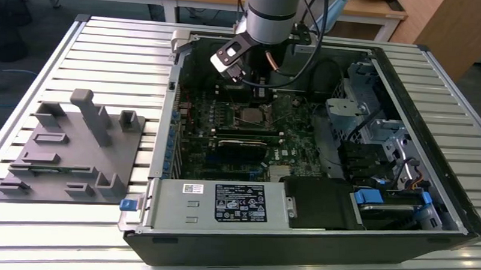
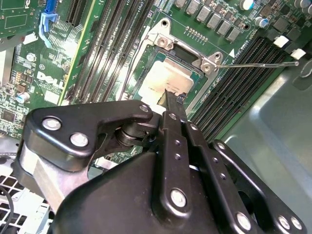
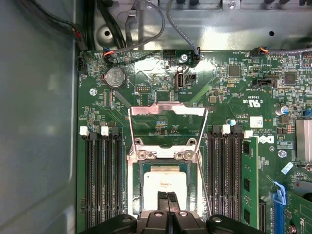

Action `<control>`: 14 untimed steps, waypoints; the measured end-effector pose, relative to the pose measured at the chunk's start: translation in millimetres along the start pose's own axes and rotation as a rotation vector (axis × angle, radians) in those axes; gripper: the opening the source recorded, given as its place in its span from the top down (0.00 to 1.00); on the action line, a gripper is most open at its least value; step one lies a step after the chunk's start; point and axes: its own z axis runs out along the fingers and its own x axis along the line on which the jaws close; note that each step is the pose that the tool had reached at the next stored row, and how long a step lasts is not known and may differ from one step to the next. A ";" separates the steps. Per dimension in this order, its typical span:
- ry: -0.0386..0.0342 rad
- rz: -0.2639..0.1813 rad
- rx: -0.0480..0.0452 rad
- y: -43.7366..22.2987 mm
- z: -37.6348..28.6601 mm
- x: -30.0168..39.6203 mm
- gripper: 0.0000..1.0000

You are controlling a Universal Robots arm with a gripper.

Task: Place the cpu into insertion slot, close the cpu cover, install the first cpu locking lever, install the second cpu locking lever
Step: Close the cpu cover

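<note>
**Already seated: chip (image 3: 163, 183) in socket (image 3: 132, 192), cover (image 3: 165, 109) open**

The gripper (image 3: 168, 199) is closed on nothing, its tips on or just above the chip, which lies flat in the socket; placing looks done. The cover stands raised, and a thin lever (image 2: 258, 64) sticks out unlatched. Closing, I judge, needs the fingers clear of the chip. The open computer case (image 1: 301, 248) holds the board (image 3: 146, 83).

I read the cpu (image 3: 165, 184) top as dull silver-grey metal, washed pale by glare. The cpu cover (image 3: 165, 109) is thin bare metal with a bright sheen. Circuit board (image 3: 146, 83): glossy green. Fingers (image 2: 173, 136): matt black, shiny screw heads. Tabletop (image 1: 107, 40): ribbed, satin aluminium. Fixture block (image 1: 72, 153): matt grey plastic.
</note>
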 end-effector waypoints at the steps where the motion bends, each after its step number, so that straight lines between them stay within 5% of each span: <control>1: -0.0001 0.000 0.0000 0.0 -0.2 0.0 0.90; 14: -0.0003 0.000 0.0002 0.0 -3.6 0.0 0.90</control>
